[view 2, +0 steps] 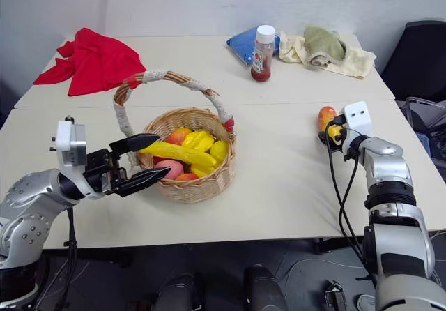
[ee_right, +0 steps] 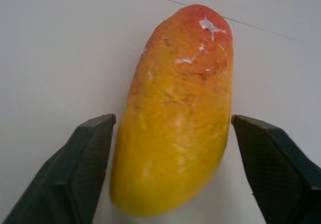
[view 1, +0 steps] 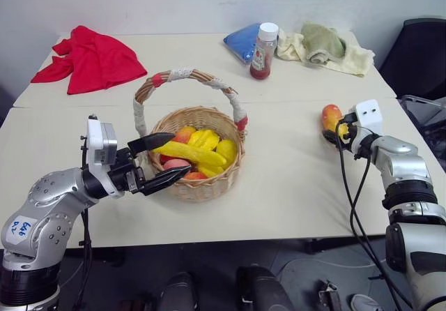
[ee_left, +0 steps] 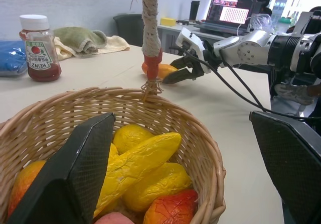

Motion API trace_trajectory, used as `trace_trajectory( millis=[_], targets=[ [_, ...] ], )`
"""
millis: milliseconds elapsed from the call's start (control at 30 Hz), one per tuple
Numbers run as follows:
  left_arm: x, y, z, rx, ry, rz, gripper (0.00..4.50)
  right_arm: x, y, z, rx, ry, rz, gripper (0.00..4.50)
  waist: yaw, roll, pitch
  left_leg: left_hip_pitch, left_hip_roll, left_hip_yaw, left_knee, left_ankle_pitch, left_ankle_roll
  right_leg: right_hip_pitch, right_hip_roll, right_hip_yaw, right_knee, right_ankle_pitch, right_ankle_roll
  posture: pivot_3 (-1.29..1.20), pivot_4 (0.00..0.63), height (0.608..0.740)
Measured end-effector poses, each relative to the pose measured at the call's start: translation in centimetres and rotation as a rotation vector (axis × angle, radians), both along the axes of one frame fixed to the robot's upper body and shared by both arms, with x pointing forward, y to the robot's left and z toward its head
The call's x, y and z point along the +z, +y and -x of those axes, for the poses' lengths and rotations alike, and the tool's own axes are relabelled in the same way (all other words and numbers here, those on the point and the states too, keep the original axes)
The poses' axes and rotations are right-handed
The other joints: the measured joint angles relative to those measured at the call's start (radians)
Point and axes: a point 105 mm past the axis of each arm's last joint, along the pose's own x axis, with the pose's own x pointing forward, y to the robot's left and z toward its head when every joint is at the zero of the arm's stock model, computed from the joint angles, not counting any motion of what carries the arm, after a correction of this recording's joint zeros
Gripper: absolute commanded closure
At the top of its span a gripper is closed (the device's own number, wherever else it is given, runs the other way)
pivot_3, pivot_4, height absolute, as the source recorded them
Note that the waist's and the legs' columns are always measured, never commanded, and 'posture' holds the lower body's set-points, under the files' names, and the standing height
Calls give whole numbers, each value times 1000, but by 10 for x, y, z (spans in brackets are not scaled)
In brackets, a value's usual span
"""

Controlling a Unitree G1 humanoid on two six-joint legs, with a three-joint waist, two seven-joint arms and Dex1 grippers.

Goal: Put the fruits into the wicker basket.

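The wicker basket (view 1: 204, 187) stands on the table's near left and holds several toy fruits, with a yellow banana (view 1: 191, 154) lying on top. My left gripper (view 1: 179, 155) is open at the basket's near-left rim, its fingers spread over the fruits and holding nothing. An orange-red and yellow mango (ee_right: 175, 118) lies on the table at the right. My right gripper (view 1: 336, 131) is open around the mango. Its two fingers stand on either side, very close to the mango's flanks.
A ketchup bottle (view 1: 264, 51) with a white cap stands at the back centre. Beside it lie a blue cloth (view 1: 242, 41) and cream and green towels (view 1: 324, 46). A red cloth (view 1: 90, 61) lies at the back left. A black chair (view 1: 421, 53) stands off the table's right.
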Motion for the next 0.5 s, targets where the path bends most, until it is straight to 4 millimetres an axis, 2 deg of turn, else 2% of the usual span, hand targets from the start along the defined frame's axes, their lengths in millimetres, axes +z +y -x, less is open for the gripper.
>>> trace_trajectory(
  millis=[67,267,333,400,433,500],
  targets=[
    [-2,0,1,2,5,-1,0,3,3,-1,22,-13,2,2174,-3,0,0,0,0,0,0,0,0,0,0,0,0,0,0,0,150,740],
    [-3,-1,3,6,8,-7,0,2,4,1,46,-20,6,2194,-9,0,0,0,0,0,0,0,0,0,0,0,0,0,0,0,150,740],
    [-3,-2,5,3,3,-10,0,-1,6,9,101,-15,10,2194,-8,0,0,0,0,0,-1,0,0,0,0,0,0,0,0,0,150,740],
    [-2,2,5,17,2,-17,0,1,14,29,240,-24,11,2194,-3,0,0,-1,1,0,-2,0,0,-1,0,0,-1,0,0,0,150,740],
    [-1,9,7,38,2,-24,0,10,25,52,391,-43,15,2194,4,2,1,-1,1,0,-3,0,0,-1,0,0,-2,0,0,0,150,740],
    [-1,19,9,71,8,-27,0,24,38,78,558,-55,18,2194,11,3,1,0,1,0,-4,-1,0,-1,0,0,-3,0,0,0,150,740]
  ],
)
